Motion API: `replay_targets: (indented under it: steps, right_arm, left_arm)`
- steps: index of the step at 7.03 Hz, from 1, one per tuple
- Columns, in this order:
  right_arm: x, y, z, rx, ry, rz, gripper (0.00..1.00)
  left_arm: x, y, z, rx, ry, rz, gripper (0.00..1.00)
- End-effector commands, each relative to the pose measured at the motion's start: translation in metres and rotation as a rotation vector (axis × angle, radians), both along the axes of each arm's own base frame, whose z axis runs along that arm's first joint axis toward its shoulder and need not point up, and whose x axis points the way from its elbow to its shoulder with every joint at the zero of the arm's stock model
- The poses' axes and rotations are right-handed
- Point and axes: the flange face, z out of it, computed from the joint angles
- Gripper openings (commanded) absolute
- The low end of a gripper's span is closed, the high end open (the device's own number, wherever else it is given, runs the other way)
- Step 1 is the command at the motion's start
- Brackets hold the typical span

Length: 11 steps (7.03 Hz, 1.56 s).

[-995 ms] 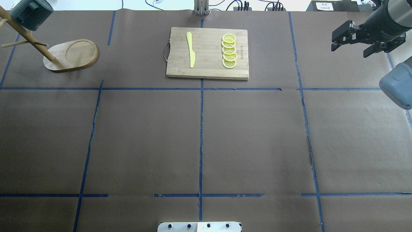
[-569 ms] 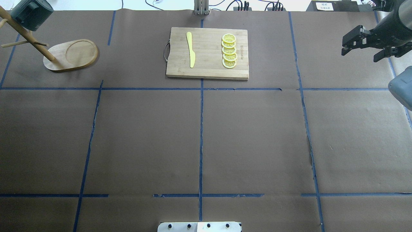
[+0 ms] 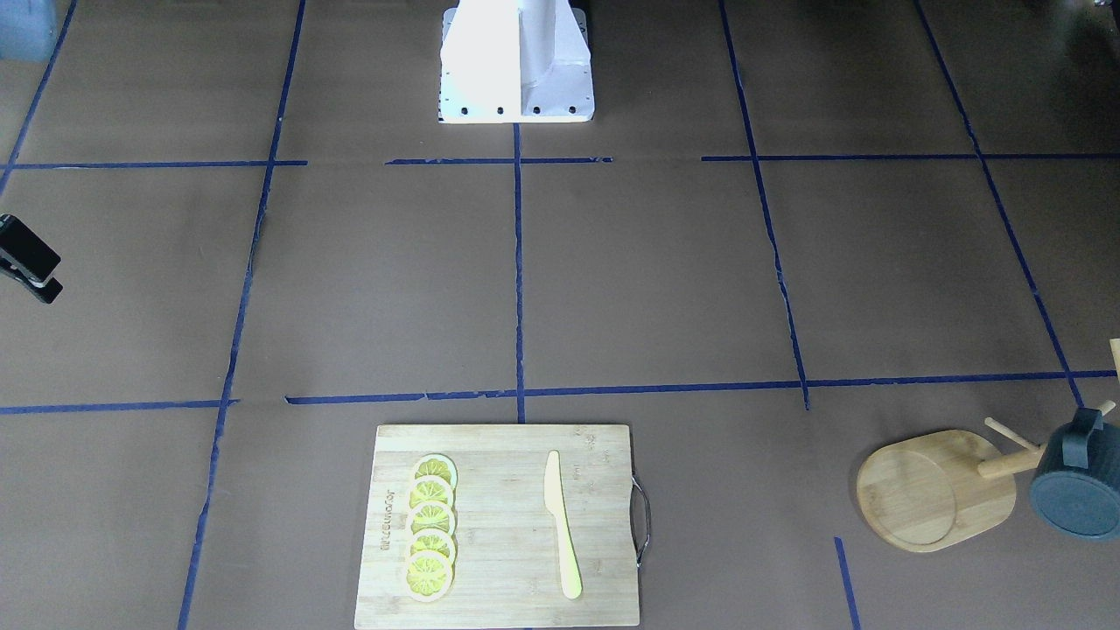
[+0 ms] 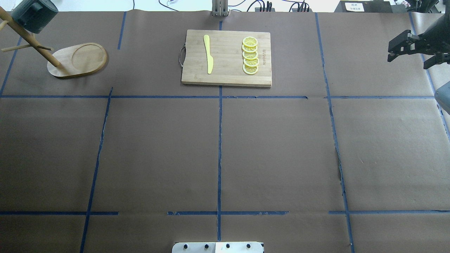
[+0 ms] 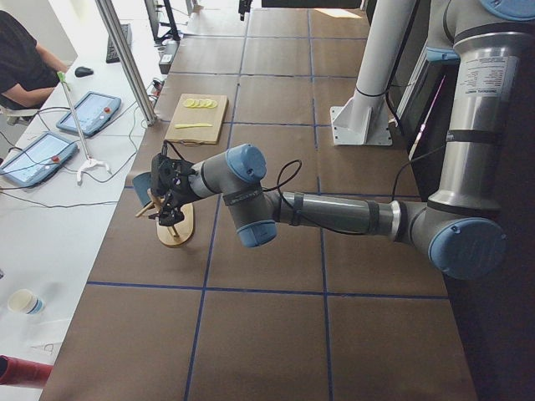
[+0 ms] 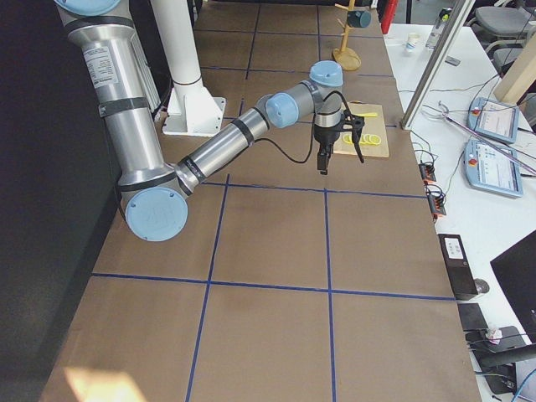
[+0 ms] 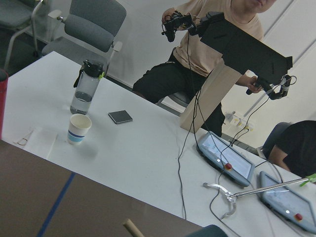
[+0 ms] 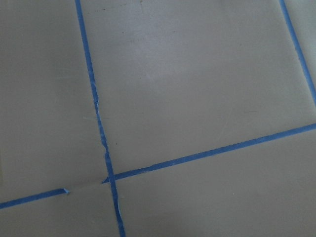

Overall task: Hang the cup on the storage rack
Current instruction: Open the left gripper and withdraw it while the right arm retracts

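Brown-papered table (image 4: 281, 147), gridded with blue tape (image 4: 219, 140); a white desk (image 7: 123, 148) with operators (image 7: 207, 59) flanks it. We see the cutting board (image 4: 226, 58) at the far edge. The storage rack (image 4: 77, 59) stands on the robot's far left, with the cup (image 3: 1074, 486) high against its post, off the table. The right gripper (image 4: 408, 60) hangs wide and empty. The left gripper (image 5: 170, 209) is beside the rack; it is fully open. Frame edges crop the cup.

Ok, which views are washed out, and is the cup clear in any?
Front-facing: the robot base is blown out white, the cup cut off by the right edge. Right wrist: the table paper looks pale, washed out. Exterior right: a bright patch at bottom left; cup tiny, far off.
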Motion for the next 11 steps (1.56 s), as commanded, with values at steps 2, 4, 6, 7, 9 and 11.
replay_targets:
  steps: [2, 4, 6, 7, 9, 11]
  right_arm:
    - [0.021, 0.000, 0.030, 0.070, 0.099, -0.093, 1.00]
    - [0.070, 0.008, 0.078, 0.082, 0.018, -0.230, 1.00]
    - [0.138, 0.029, 0.160, 0.084, -0.029, -0.312, 1.00]
    - [0.169, 0.044, 0.206, 0.096, -0.023, -0.348, 1.00]
    - [0.197, 0.078, 0.287, 0.134, -0.012, -0.330, 1.00]
    - [0.198, 0.080, 0.305, 0.216, -0.004, -0.314, 1.00]
  left_arm:
    - [-0.002, 0.032, 0.066, -0.108, -0.311, 0.354, 1.00]
    - [-0.012, 0.042, 0.109, -0.270, -0.334, 0.661, 1.00]
    - [-0.008, 0.049, 0.123, -0.362, -0.262, 0.862, 1.00]
    - [-0.013, 0.052, 0.131, -0.358, -0.268, 0.882, 1.00]
    - [-0.015, 0.056, 0.134, -0.361, -0.262, 0.880, 1.00]
    - [-0.015, 0.062, 0.143, -0.387, -0.252, 0.876, 1.00]
